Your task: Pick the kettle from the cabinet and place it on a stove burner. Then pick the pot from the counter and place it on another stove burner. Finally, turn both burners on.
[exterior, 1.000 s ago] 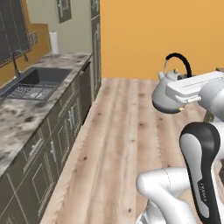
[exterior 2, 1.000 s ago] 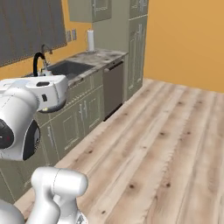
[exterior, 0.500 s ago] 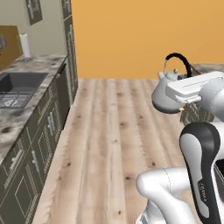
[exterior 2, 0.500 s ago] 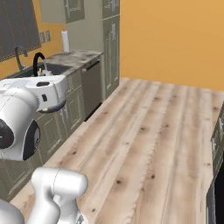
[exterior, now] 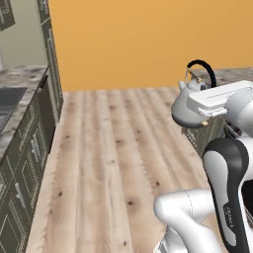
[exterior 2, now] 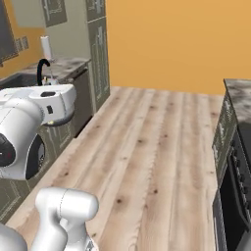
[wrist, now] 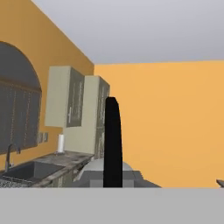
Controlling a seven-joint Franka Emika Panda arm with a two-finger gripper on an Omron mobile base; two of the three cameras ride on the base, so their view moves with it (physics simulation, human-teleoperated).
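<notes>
The small silver-grey kettle [exterior: 187, 107] hangs in the air over the wooden floor, with my gripper [exterior: 205, 91] shut on its arched black handle [exterior: 199, 65]. In the right base view the handle [exterior 2: 42, 66] rises just above the white hand [exterior 2: 53, 100]. The hand view has the black handle [wrist: 112, 140] standing upright in the middle, the kettle's grey body [wrist: 105, 168] below it and my gripper [wrist: 112, 178] closed around it. A marble-look counter [exterior: 232, 75] lies just behind the kettle on the right. The pot and the burners are out of view, and I cannot pick out the cabinet.
A counter with a sink [exterior: 11, 99] runs along the left, with tall olive cupboards [exterior 2: 96, 44] at its far end. On the right stand another counter [exterior 2: 240, 100] and a dark oven front [exterior 2: 236, 196]. Wooden floor [exterior: 118, 148] stretches to the orange wall [exterior 2: 171, 44].
The whole picture has shifted: the base has turned right, so the sink counter slid left and a counter on the right came in. The kettle stays held in the gripper.
</notes>
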